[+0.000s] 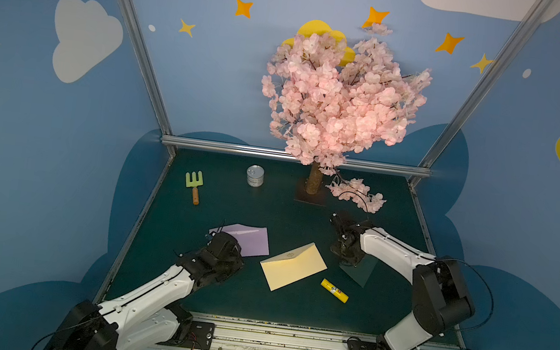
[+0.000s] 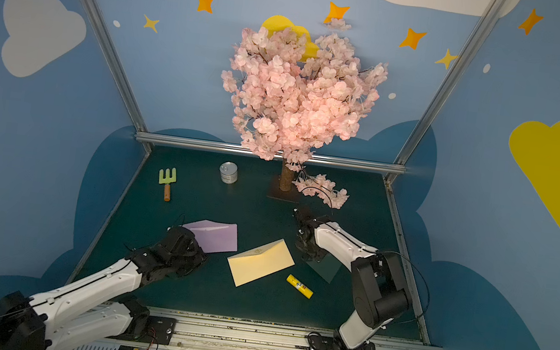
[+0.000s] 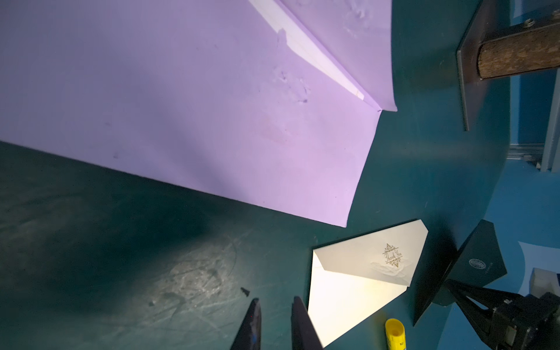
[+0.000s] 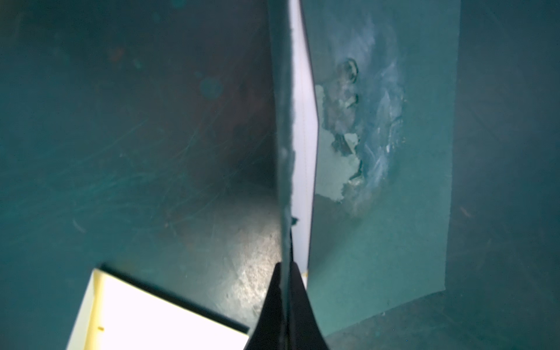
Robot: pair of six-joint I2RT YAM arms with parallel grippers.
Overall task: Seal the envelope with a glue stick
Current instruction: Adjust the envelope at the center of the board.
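On the right side of the dark teal tabletop, the right hand is clamped on the raised flap of a dark green paper envelope. The right wrist view shows that flap edge-on between the two closed jaws. Its pale lining faces the envelope's flat body, which bears a scuffed, torn patch.

The bright-yellow plastic glue stick lies on its side on the tabletop. It is just beside the near right corner of a pale yellow paper envelope, close to the green envelope and well apart from both hands. The pale yellow envelope lies flat in the middle, with a gold "Thank You" printed on its flap.

Over on the left, the left hand is above bare tabletop at the near edge of a lilac paper envelope. Its fingers stand a narrow gap apart with nothing between them.
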